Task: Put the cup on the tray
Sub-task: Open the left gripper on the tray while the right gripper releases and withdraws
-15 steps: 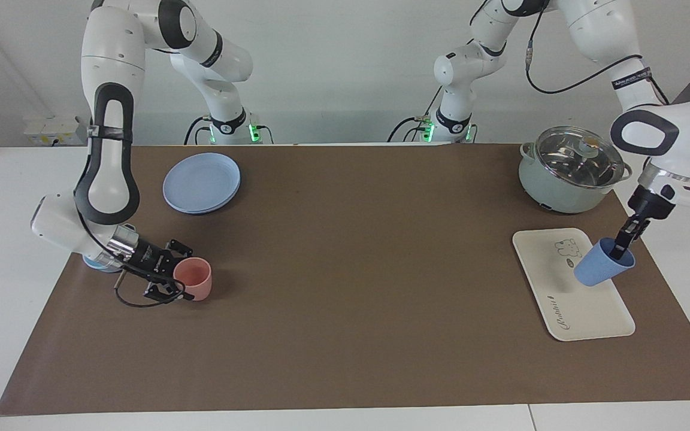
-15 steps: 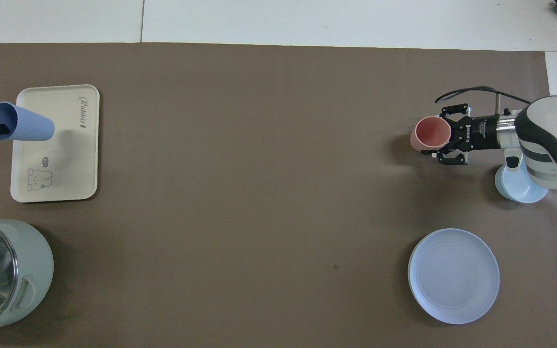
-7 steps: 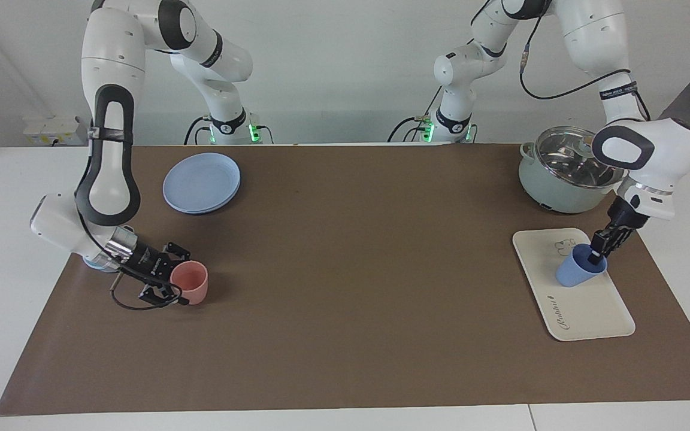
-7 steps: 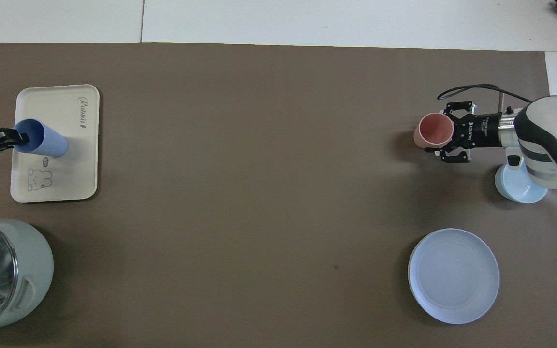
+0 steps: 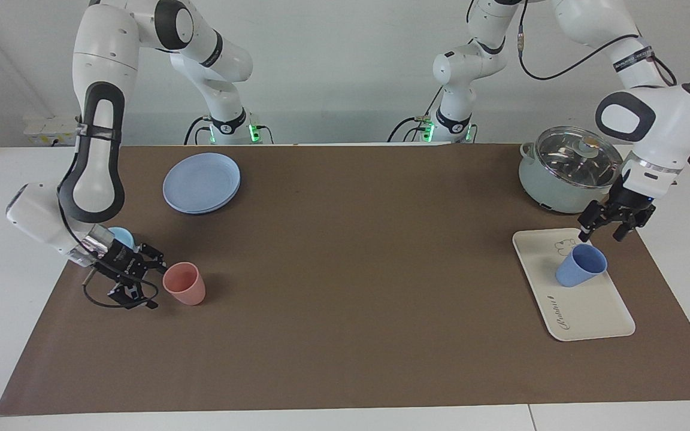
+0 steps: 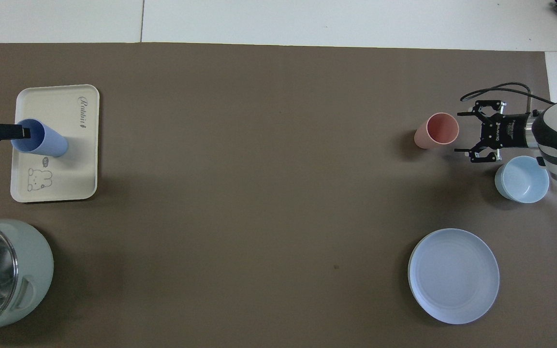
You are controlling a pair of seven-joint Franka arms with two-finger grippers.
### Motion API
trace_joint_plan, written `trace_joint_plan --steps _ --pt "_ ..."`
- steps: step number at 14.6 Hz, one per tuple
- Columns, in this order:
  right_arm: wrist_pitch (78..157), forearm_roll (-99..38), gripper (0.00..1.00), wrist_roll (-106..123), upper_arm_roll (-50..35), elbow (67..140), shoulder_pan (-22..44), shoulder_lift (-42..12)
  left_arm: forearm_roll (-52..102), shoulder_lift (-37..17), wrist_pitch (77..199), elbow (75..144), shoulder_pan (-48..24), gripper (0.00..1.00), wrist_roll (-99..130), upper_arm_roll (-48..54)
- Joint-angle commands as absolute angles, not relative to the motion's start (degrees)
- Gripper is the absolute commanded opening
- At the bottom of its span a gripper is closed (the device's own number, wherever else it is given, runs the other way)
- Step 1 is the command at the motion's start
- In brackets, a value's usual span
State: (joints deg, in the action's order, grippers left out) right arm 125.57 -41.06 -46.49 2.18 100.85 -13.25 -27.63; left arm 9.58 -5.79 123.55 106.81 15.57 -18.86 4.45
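In the facing view, the right gripper (image 5: 141,276) is shown low over the worktop (image 5: 345,311) beside the pink tumbler (image 5: 184,284), fingers spread and empty. The cup (image 5: 581,266) is seen upright on the tray (image 5: 590,311), with the left gripper (image 5: 610,227) above it, fingers spread. The cup is judged light, stiff and easily tipped, best pinched at the rim wall.

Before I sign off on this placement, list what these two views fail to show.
- Left gripper: in the overhead view only a dark length of it shows, reaching in from the picture's edge over the cup's mouth; the rest is cut off.
- Pot: cut by the overhead view's corner; reflections on its glass lid hide the contents in both views.
- Tray: the cup covers the spot where it stands.
- Bowl: in the facing view the right gripper and its wrist hide most of it.
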Motion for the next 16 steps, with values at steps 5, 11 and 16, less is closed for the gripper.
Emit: trace_joint_plan --steps 5,11,16 --pt "126.9 -15.6 0.99 -25.6 1.8 101.8 -12.9 -21.7 2.9 -1.1 107.8 105.5 4.7 1.00 -17.1 4.0" --pt "111.9 -9.9 0.99 -9.1 1.7 101.0 -8.6 -11.9 0.2 1.2 103.3 105.2 -2.6 1.00 -6.7 4.0" --pt "105.3 -1.5 0.99 -9.1 1.4 100.9 -1.6 -4.6 0.4 5.7 99.0 104.4 -2.7 1.00 0.3 4.7"
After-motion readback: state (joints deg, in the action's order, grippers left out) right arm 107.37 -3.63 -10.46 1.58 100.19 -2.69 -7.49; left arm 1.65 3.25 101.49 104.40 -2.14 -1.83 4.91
